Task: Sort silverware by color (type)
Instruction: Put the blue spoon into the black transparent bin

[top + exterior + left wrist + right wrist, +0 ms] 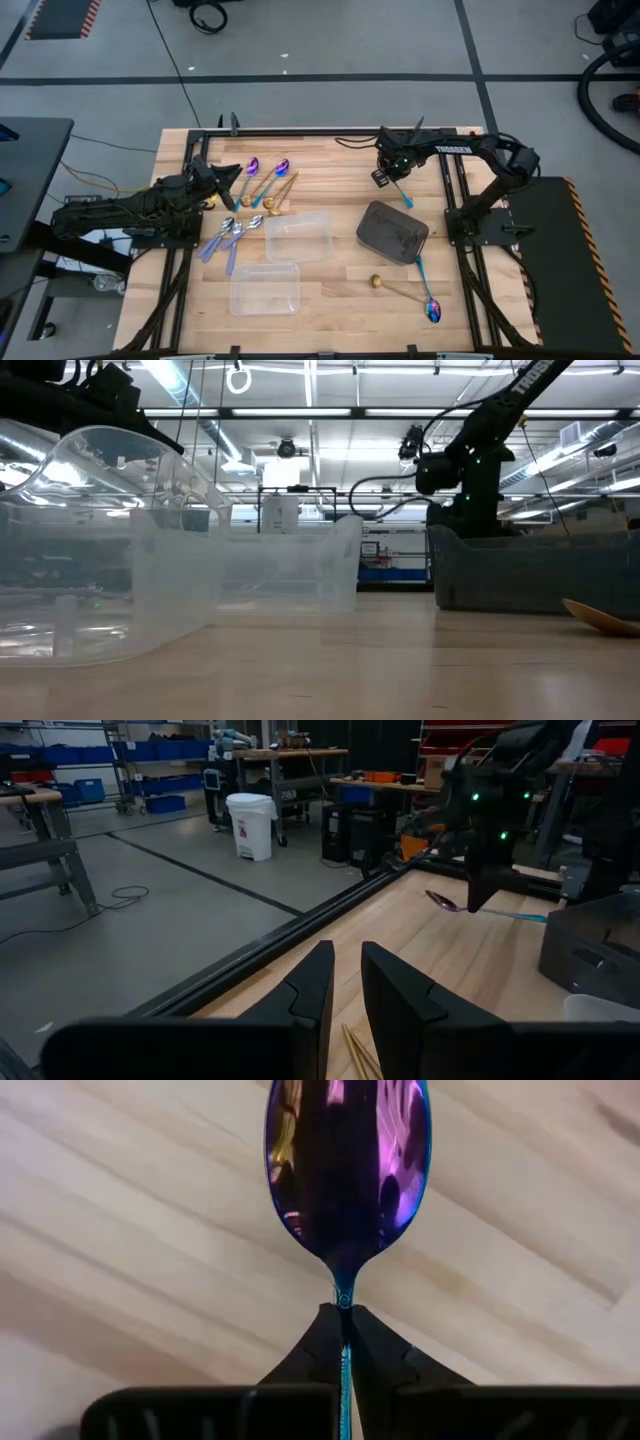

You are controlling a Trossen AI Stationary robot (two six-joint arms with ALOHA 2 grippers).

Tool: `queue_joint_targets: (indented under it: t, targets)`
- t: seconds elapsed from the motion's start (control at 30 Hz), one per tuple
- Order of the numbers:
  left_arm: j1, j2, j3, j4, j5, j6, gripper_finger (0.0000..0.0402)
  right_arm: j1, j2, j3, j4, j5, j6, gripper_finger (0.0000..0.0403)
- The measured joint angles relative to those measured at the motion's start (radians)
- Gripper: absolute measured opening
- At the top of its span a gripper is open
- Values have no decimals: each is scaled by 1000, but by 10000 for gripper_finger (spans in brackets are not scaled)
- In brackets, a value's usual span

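Pinched at its neck between the right gripper's closed fingertips, an iridescent purple-blue spoon fills the right wrist view, bowl forward over bare wood.

High view: the right gripper sits toward 1 o'clock on the table, the held spoon's blue handle trailing from it toward the dark grey tray, which lies just right of centre. Near 5 o'clock lie a gold spoon and a second iridescent spoon. Two clear trays sit at centre and toward 6 o'clock. At 10 to 11 o'clock rests a cluster: two iridescent spoons, gold spoons, and silver spoons toward 9 o'clock. The left gripper waits beside that cluster.

Low view: clear trays stand at 9 o'clock, the grey tray at 3 o'clock, the right arm above it. A gold spoon bowl shows at 4 o'clock.

Left wrist view: the left gripper's fingers stand slightly parted, nothing between them. Across the table the other arm carries the spoon.
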Motion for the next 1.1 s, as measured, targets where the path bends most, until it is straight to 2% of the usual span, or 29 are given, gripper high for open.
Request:
queue_joint_targets:
  t: [0.17,0.47,0.7,0.93,1.1]
  targets:
    - [0,0,0,1,0,0,62,34,-87,0,-15,4,13,12]
    - [0,0,0,1,0,-1,62,118,-319,3,-36,63,57,12]
    - [0,0,0,2,0,-1,62,186,-459,3,-89,-34,134,12]
    - [0,0,0,2,0,-1,62,333,-498,4,-102,-57,245,12]
    - [0,0,0,2,0,0,62,486,-454,4,-109,13,375,12]
